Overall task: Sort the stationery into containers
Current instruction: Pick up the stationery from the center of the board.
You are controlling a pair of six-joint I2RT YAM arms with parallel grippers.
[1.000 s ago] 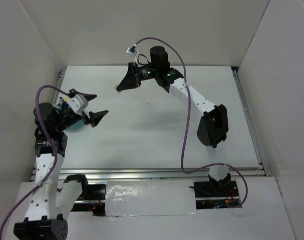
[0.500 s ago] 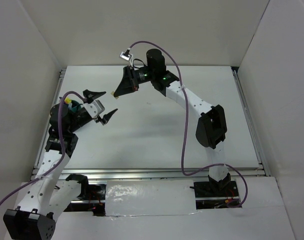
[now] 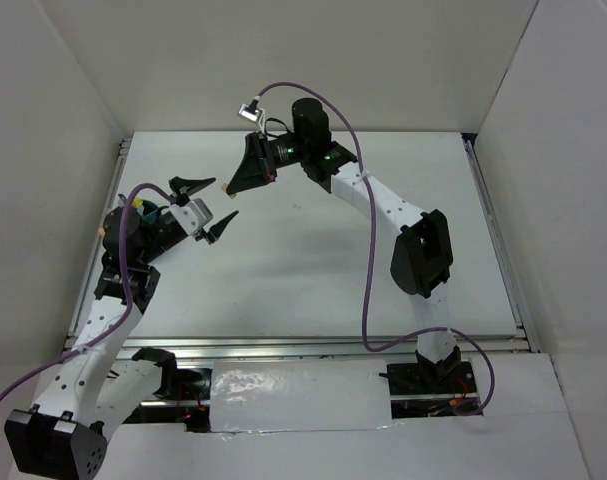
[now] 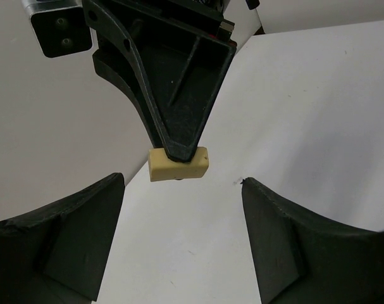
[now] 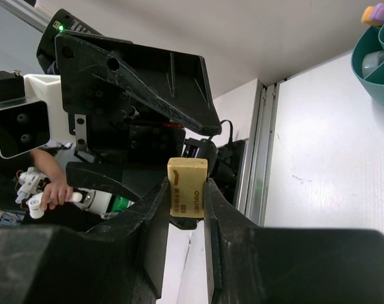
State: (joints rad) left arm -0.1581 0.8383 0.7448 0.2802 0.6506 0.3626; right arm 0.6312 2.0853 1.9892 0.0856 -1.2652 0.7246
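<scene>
A tan eraser (image 5: 187, 188) is pinched upright between the fingers of my right gripper (image 5: 186, 196), held in the air over the back left of the table. Seen from above, the eraser (image 3: 228, 188) sits at the tip of the right gripper (image 3: 232, 184). My left gripper (image 3: 205, 207) is open and faces it, a short way off. In the left wrist view the eraser (image 4: 178, 164) hangs just beyond my left gripper (image 4: 182, 244), outside its wide-apart fingers (image 4: 305, 247). The teal cup (image 5: 375, 63), with stationery in it, stands behind; from above the cup (image 3: 150, 214) is mostly hidden by the left arm.
White walls enclose the table on three sides. A metal rail (image 5: 267, 145) runs along the table's left edge. A purple marker cap (image 5: 372, 12) sticks out of the cup. The right arm (image 3: 383, 205) stretches across the back of the table.
The left arm has shifted slightly right, bringing its open gripper to face the eraser. The right gripper shifted slightly left, still shut on the eraser.
</scene>
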